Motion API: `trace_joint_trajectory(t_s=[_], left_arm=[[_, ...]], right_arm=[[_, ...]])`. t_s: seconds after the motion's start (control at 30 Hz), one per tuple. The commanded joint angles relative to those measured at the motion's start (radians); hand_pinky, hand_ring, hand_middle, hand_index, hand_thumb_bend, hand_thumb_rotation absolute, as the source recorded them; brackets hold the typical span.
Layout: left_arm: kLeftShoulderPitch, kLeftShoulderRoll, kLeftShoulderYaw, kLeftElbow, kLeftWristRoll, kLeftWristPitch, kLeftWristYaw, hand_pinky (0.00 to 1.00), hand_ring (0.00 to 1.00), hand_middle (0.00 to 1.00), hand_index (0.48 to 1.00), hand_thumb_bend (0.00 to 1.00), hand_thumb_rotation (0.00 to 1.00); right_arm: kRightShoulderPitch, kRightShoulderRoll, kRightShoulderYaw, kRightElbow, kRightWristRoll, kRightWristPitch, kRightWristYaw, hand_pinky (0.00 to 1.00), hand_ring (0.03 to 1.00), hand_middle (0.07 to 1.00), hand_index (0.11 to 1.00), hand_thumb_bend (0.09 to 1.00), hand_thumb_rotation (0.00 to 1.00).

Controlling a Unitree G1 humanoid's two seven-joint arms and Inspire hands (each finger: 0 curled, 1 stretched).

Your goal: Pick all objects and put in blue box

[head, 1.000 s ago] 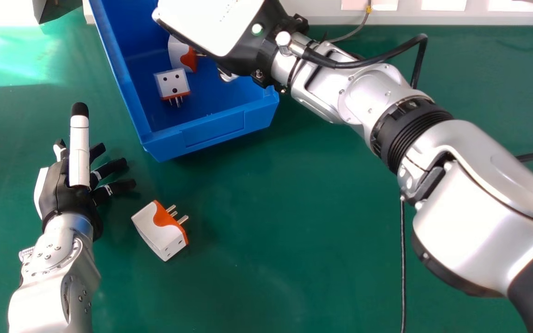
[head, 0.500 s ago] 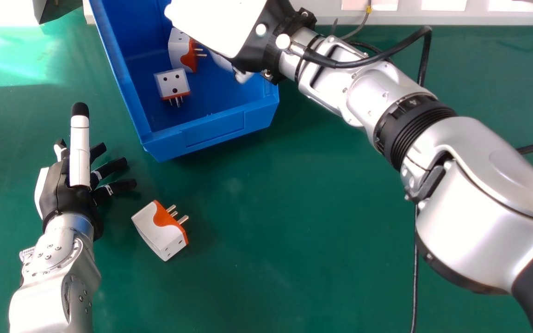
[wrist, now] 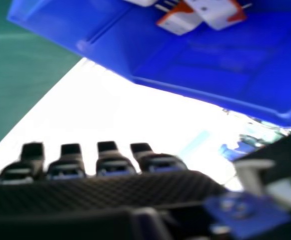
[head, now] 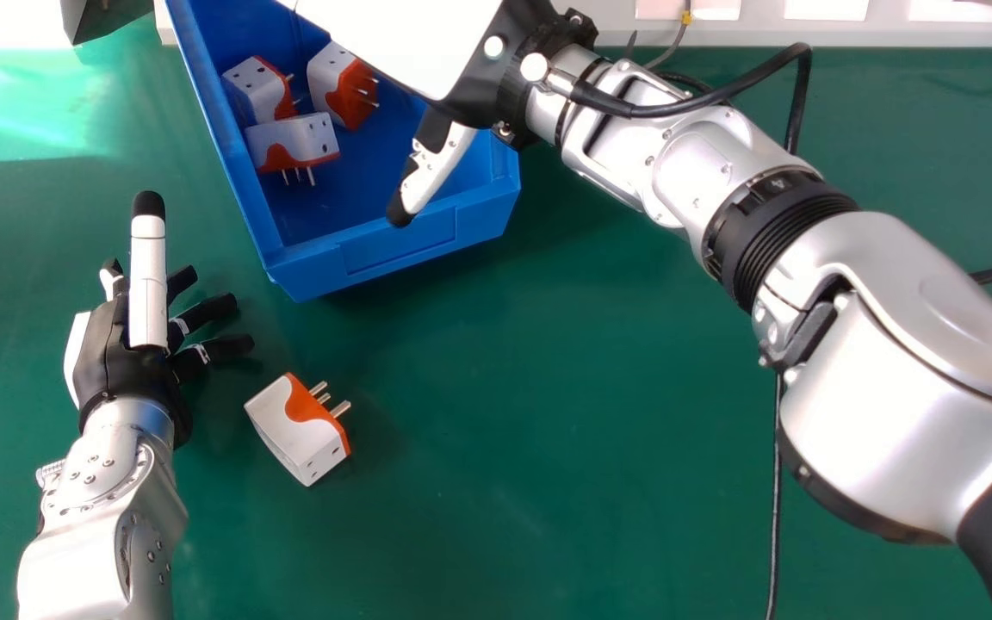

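Observation:
My right hand (head: 437, 164) is over the blue box (head: 397, 248), its thumb extended above the near wall. In the right hand view my right hand (wrist: 98, 192) is open with nothing in it, beyond it the box (wrist: 200, 92) and parts of white-and-orange plugs (wrist: 216, 11). Three plugs lie inside the box: one at the left wall (head: 257, 86), one nearer me (head: 294, 139) and one to their right (head: 332, 73). Another plug (head: 296, 435) lies on the green table, prongs pointing right. Left of it my left hand (head: 121, 349) rests open, not touching it.
Black cables run beside my right arm and down over the green table (head: 565, 430). A pale ledge (head: 875, 33) borders the table's far edge. A dark object (head: 104, 21) stands at the far left, near the box.
A third plug now shows in the box, and the plugs there have shifted. My right hand has opened, its thumb swung out, and its wrist has moved slightly right. My left hand kept still.

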Motion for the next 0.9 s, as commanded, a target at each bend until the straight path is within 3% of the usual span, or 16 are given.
trace_joint_trajectory(t_s=[0.0, 0.1, 0.23, 0.33, 0.47, 0.63, 0.73, 0.87], left_arm=[[0.026, -0.019, -0.015, 0.017, -0.001, 0.035, -0.001, 0.65, 0.74, 0.89, 0.992, 0.84, 0.92], [0.018, -0.019, -0.015, 0.038, 0.002, 0.025, -0.002, 0.65, 0.74, 0.89, 0.992, 0.84, 0.92], [0.017, -0.023, -0.015, 0.038, 0.0, 0.024, 0.001, 0.64, 0.74, 0.89, 0.992, 0.84, 0.92], [0.018, -0.027, -0.017, 0.03, -0.001, 0.028, 0.003, 0.64, 0.74, 0.89, 0.992, 0.84, 0.92], [0.027, -0.025, -0.021, 0.01, 0.0, 0.038, 0.002, 0.65, 0.75, 0.89, 0.992, 0.84, 0.92], [0.037, -0.015, -0.018, -0.016, -0.001, 0.058, -0.004, 0.65, 0.75, 0.9, 0.995, 0.84, 0.92], [0.041, -0.011, -0.015, -0.031, 0.0, 0.069, -0.005, 0.65, 0.75, 0.89, 0.997, 0.83, 0.93], [0.026, -0.001, -0.009, -0.002, 0.001, 0.058, -0.01, 0.65, 0.74, 0.89, 0.998, 0.83, 0.93]], right_arm=[[-0.049, -0.017, -0.015, -0.007, 0.022, 0.008, -0.018, 0.98, 0.998, 0.998, 0.998, 0.999, 0.99], [-0.045, -0.023, -0.015, -0.007, 0.023, 0.008, -0.016, 0.98, 0.999, 0.999, 0.999, 1.0, 1.0], [-0.009, -0.031, -0.052, -0.01, 0.06, 0.003, -0.028, 0.98, 1.0, 1.0, 1.0, 1.0, 1.0], [0.075, -0.016, -0.164, -0.022, 0.18, -0.041, -0.067, 0.98, 1.0, 1.0, 1.0, 1.0, 1.0], [0.246, 0.05, -0.397, -0.069, 0.436, -0.126, -0.139, 0.98, 1.0, 1.0, 1.0, 1.0, 1.0], [0.408, 0.082, -0.524, -0.213, 0.583, -0.152, -0.146, 0.98, 1.0, 1.0, 1.0, 1.0, 0.93], [0.625, 0.051, -0.535, -0.479, 0.599, -0.124, -0.093, 0.99, 1.0, 1.0, 1.0, 0.99, 0.82], [0.859, 0.012, -0.493, -0.776, 0.558, -0.084, 0.003, 0.95, 1.0, 1.0, 1.0, 0.99, 0.77]])
